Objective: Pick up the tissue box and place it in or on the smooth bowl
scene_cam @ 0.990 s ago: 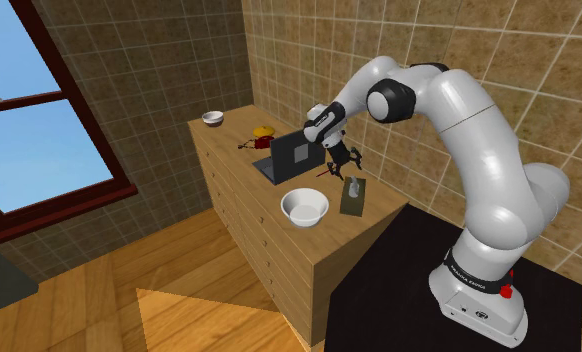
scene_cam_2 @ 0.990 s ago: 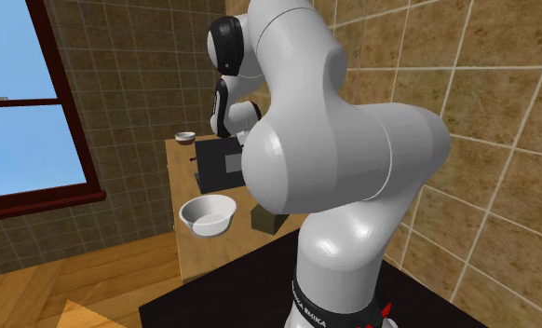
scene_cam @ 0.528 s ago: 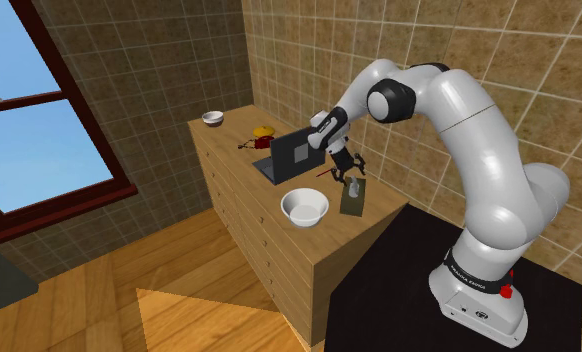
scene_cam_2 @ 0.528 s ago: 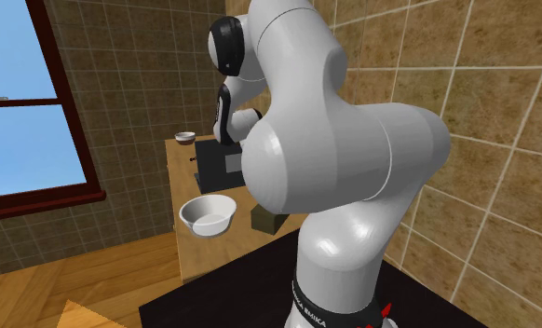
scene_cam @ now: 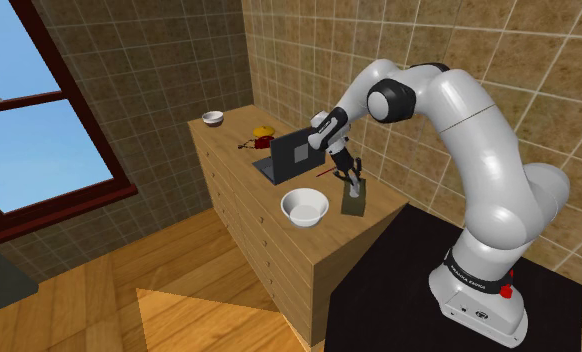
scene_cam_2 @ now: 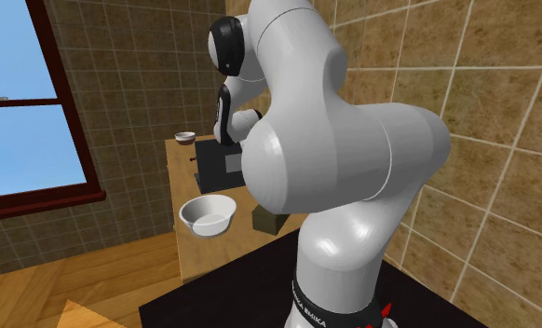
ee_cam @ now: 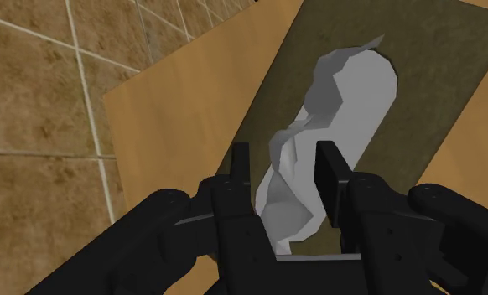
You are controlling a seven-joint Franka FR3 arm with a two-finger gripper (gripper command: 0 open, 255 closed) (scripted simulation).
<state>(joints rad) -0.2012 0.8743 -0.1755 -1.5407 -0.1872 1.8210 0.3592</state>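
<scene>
Right now we have the gripper (ee_cam: pixel 282 159) down over the tissue box (ee_cam: pixel 435 100). Its two black fingers stand a narrow way apart, with the white tissue (ee_cam: pixel 351 92) rising between them, and we cannot make out either one pressing on it. The box lies on the wooden counter (scene_cam: pixel 241 150), just beside the white bowl (scene_cam: pixel 305 220), on the side toward the shoulder view's right.

We judge this to be the grasping step. Done well, it means sinking a little lower before closing, so the fingers catch the tuft near its root and not at its loose tip, which would likely slip free. We should close squarely and lift straight up — any drag sideways may tip the box. The carry to the bowl looks short, so a low, slow move should do.
</scene>
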